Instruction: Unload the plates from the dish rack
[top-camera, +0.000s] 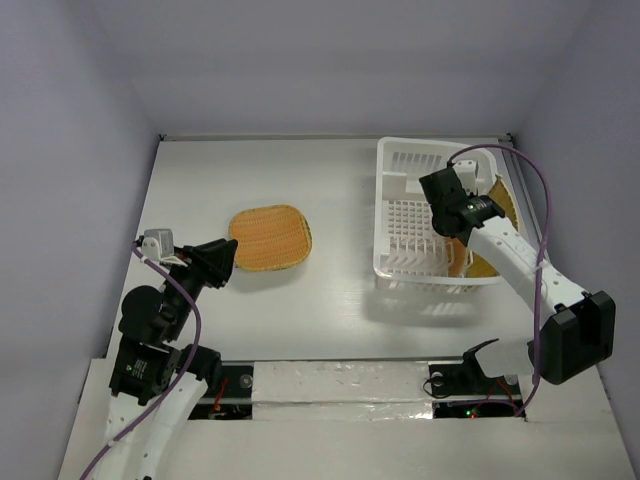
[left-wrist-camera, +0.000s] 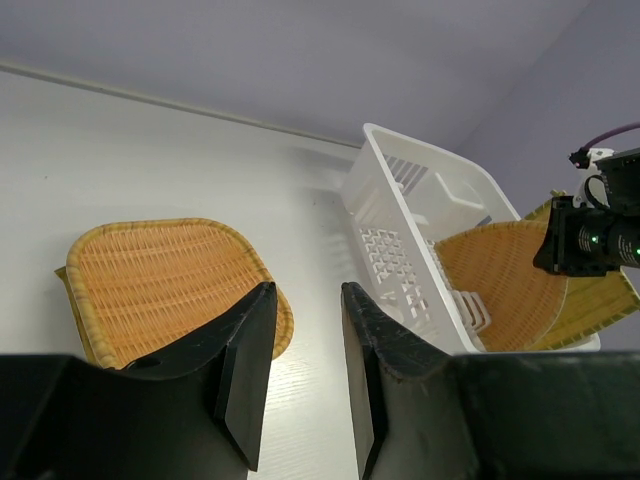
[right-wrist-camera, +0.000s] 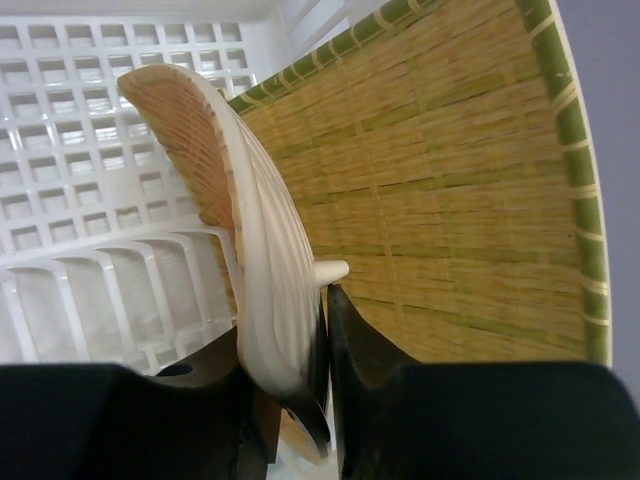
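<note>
One orange-tan woven plate (top-camera: 270, 238) lies flat on the table left of centre; it also shows in the left wrist view (left-wrist-camera: 160, 285). The white dish rack (top-camera: 405, 215) stands at the right. Inside it, plates lean upright against its right side (top-camera: 497, 200). My right gripper (top-camera: 457, 235) reaches down into the rack. In the right wrist view it (right-wrist-camera: 325, 300) is shut on the edge of one upright plate (right-wrist-camera: 255, 230), with a second plate (right-wrist-camera: 450, 190) just behind. My left gripper (top-camera: 230, 256) is open and empty, hovering just near-left of the plate on the table (left-wrist-camera: 305, 290).
The rack's grid bottom (right-wrist-camera: 70, 130) is bare on its left side. Grey walls close the table in at the back and both sides. The right arm's purple cable (top-camera: 540, 200) loops over the rack's right edge.
</note>
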